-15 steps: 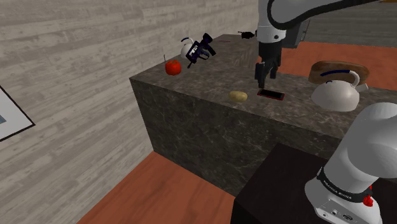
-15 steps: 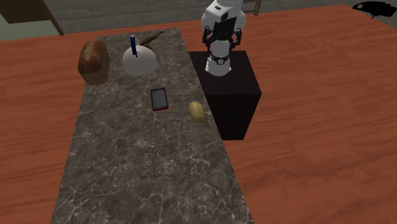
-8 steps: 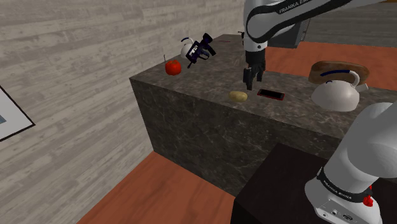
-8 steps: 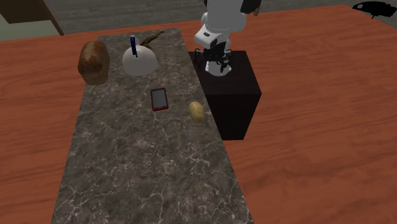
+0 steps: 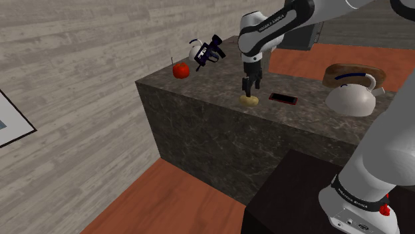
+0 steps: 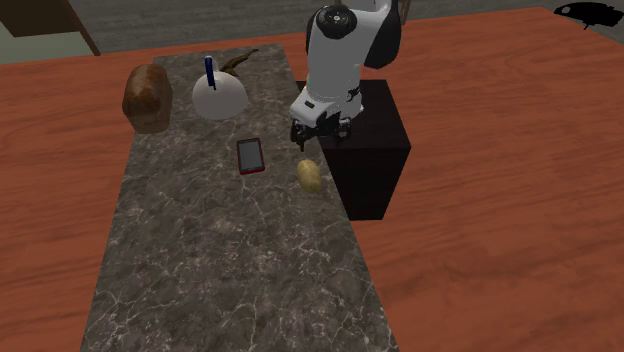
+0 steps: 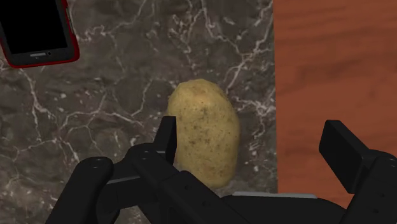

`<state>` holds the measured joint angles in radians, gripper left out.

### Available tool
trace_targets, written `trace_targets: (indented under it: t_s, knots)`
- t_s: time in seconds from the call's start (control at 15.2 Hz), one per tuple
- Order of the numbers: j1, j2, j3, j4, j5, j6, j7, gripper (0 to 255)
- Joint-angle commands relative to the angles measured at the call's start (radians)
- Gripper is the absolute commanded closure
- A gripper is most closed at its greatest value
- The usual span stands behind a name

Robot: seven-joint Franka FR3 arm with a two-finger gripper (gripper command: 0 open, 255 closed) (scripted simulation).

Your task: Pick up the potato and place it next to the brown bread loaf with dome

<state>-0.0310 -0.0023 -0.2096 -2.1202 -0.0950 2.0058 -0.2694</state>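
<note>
End effector (image 5: 251,87) has shifted off the red-cased phone (image 5: 283,99) to directly above the potato (image 5: 249,101), and has come lower. Judgement: approach nearly complete, grasp not yet made. Potato lies on the desk (image 6: 220,260) close to its edge, near the phone.

Wrist view: fingers spread wide, potato between them but off-centre, nearer one finger, unclasped.

Second exterior view adds the goal: brown bread loaf (image 6: 147,97) at the desk's far end, beside a white dome (image 6: 220,96), well apart from the potato.
</note>
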Motion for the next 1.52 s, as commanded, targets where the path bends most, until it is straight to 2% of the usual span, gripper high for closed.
trace_targets:
  t_s: [0.0, 0.26, 0.73, 1.25, 1.32, 1.45]
  knots:
    - [-0.007, 0.083, -0.007, 0.059, 0.017, 0.020, -0.035, 0]
    - [-0.023, 0.219, -0.008, 0.172, 0.047, 0.037, -0.085, 0]
    - [-0.029, 0.257, -0.008, 0.114, 0.053, 0.132, -0.089, 0]
    - [-0.029, 0.257, -0.008, 0.114, 0.053, 0.132, -0.089, 0]
    - [-0.029, 0.257, -0.008, 0.114, 0.053, 0.132, -0.089, 255]
    - [-0.029, 0.257, -0.008, 0.114, 0.053, 0.132, -0.089, 255]
